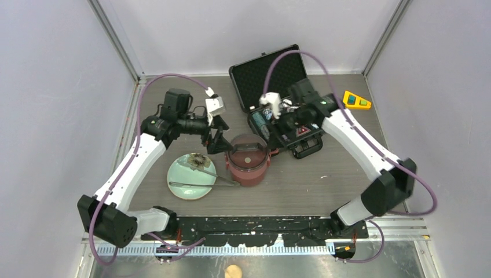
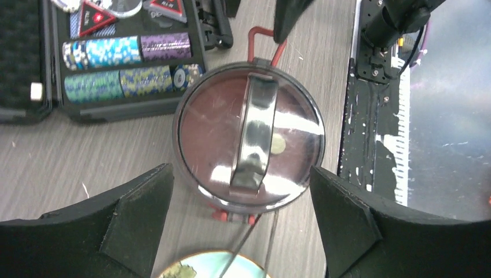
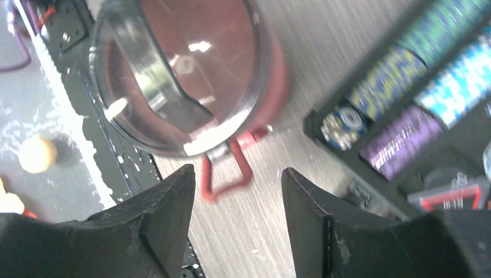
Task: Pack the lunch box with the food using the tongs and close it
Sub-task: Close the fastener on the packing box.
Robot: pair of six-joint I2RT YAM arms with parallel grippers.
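Observation:
The maroon lunch box stands at mid-table with its dark translucent lid on top; a red side clip sticks out. My left gripper hangs just left of it, open, with the lid's near rim between its fingertips in the left wrist view and nothing held. To the box's right my right gripper is open over the clip. The silver tongs lie across the pale green plate, tips away from the box. The only food-like piece in view is a beige round one on the ledge before the arm bases.
An open black case of poker chips sits behind and right of the lunch box, close under the right arm. A yellow button box lies at the back right. A dark patch shows on the plate's far side.

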